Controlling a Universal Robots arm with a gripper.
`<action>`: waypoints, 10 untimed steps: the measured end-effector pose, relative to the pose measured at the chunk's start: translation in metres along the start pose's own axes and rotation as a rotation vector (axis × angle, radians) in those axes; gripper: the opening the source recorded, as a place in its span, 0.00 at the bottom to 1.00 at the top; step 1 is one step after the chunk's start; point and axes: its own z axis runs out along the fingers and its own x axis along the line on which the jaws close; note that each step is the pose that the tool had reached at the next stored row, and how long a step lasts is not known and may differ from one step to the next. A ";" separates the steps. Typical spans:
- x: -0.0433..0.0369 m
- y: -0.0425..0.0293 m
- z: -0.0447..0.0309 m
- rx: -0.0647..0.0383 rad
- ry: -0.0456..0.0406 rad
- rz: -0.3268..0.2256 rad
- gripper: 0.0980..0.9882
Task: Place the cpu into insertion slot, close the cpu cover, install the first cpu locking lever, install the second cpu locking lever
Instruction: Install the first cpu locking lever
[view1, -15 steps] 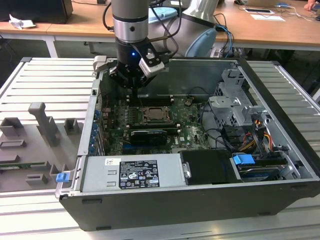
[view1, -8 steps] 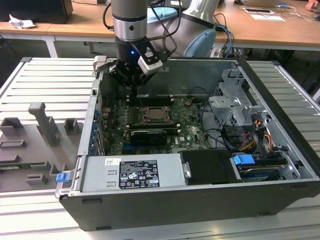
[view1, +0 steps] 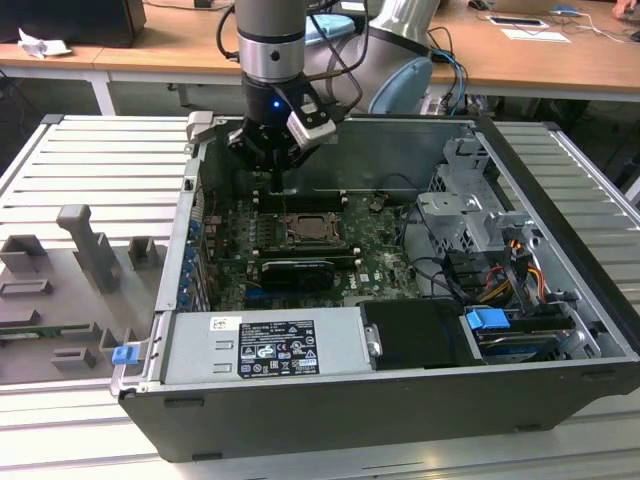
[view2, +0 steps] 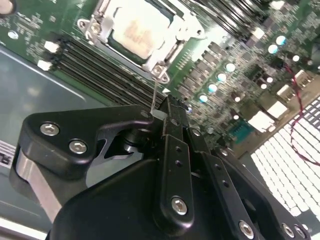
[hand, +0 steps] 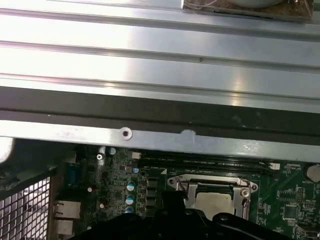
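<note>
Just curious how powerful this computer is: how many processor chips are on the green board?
1: the cpu sits in the insertion slot, near the pincer. Others may be hidden.

In the first wrist view, the black gripper (hand: 170, 220) hides the near part of the cpu (hand: 215, 202), and the picture's edge cuts both off. In the second wrist view, the cpu (view2: 132, 30) looks washed out and its top is cut off. In the exterior view, we see the insertion slot (view1: 310, 230) too small to tell details.
</note>
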 end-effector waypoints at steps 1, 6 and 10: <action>-0.0039 -0.0001 0.0007 0.000 0.0007 0.000 0.01; -0.0215 -0.0004 0.0050 -0.001 0.0053 0.000 0.01; -0.0215 -0.0030 0.0104 -0.069 0.0003 0.001 0.01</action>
